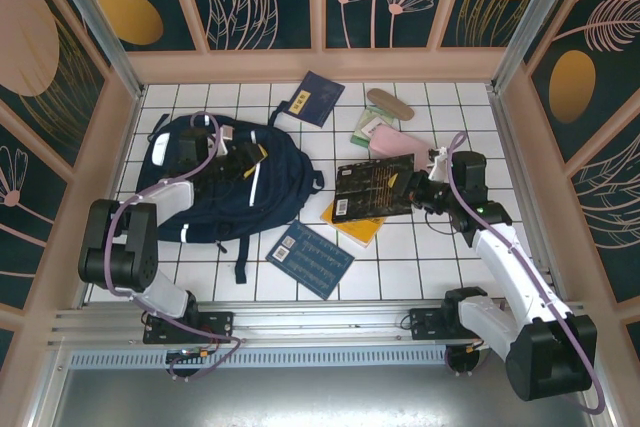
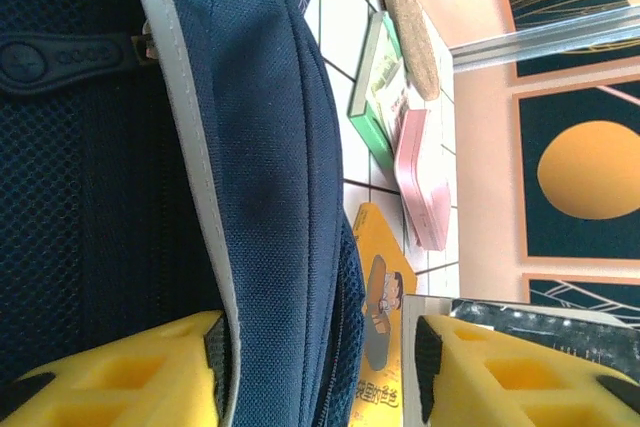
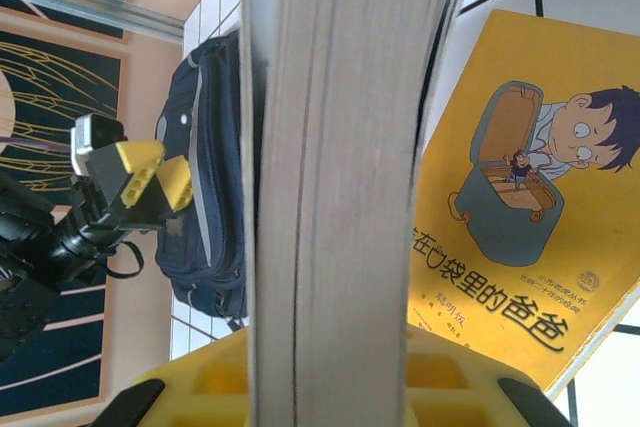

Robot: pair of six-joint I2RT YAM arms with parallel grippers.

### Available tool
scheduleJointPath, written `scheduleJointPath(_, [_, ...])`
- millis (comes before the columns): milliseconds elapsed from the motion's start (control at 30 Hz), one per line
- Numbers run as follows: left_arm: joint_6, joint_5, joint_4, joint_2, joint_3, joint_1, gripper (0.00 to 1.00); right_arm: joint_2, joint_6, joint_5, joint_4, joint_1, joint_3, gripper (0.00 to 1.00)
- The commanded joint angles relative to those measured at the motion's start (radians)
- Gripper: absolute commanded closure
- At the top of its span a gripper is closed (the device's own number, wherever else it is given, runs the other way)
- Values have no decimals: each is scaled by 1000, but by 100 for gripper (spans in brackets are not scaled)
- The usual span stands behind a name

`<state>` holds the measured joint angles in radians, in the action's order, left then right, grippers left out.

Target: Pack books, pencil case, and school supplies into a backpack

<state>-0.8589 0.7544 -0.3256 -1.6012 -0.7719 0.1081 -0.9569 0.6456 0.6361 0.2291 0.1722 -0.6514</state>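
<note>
Black book (image 3: 330, 147) clamped in right pincer (image 3: 330, 379) above yellow book (image 3: 540, 277); left pincer (image 2: 315, 367) apart, astride backpack (image 2: 260, 147).

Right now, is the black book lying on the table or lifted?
Lifted: the right gripper is shut on the black book's edge, holding it over the yellow book.

Backpack (image 1: 225, 182) left, books (image 1: 375, 187) right, pencil case (image 1: 395, 141) behind the books.

Left fingers (image 2: 120, 372) stand parted; right fingers (image 3: 200, 362) are pinched nearly together.
</note>
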Motion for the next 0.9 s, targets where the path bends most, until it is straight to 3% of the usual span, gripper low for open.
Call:
scheduleJointPath(0, [-63,88,-124,-49,34,2,54,7,20,38,-82,11,-7,100])
scheduleJointPath(333, [105,-31,129,-97,-61,3,58,7,30,37,-100,16,5,100])
scheduleJointPath(500, [94,29,107,-159,-103,4,78,-5,42,37,-119,23,11,100])
scheduleJointPath(633, [142,-35,192,-205,-124,4,81,-4,42,34,-119,30,-1,100])
scheduleJointPath(733, [112,17,122,-226,-96,5,92,3,35,23,-117,32,-10,100])
scheduleJointPath(767, [115,14,123,-219,-92,5,100,6,35,16,-117,34,-11,100])
scheduleJointPath(867, [166,-8,188,-152,-110,5,100,13,34,-13,-119,34,-8,100])
